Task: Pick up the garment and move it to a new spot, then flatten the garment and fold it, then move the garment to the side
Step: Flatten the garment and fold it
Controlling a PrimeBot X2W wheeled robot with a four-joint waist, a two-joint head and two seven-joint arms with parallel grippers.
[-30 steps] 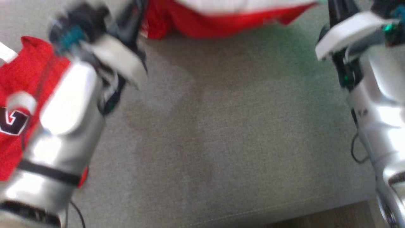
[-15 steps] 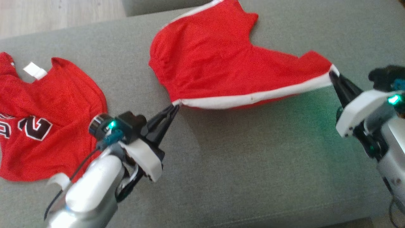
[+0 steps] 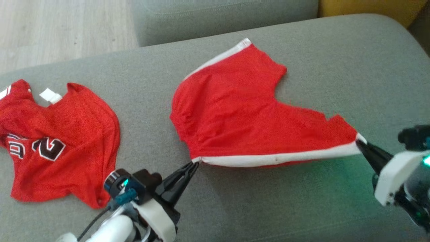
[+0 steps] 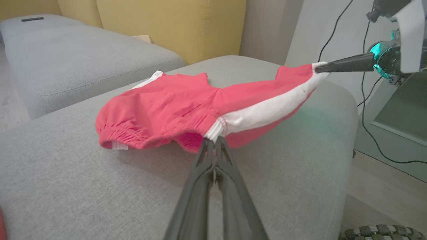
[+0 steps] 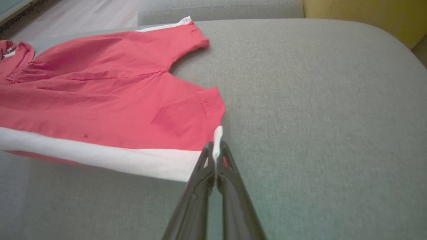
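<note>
Red shorts [image 3: 242,114] held taut along white edge, left gripper [image 3: 194,164] and right gripper [image 3: 358,143] clamped on its ends, grey cushion [image 3: 268,208] lay open nearside.

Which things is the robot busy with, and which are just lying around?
In the job:
red shorts, held at the white stripe's two ends by the left gripper and the right gripper.

Just lying about:
red jersey, on the grey sofa beside the shorts; yellow cushion behind.

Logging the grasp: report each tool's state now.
Left tool: shut on the shorts, waistband corner.
Right tool: shut on the shorts, hem corner.
</note>
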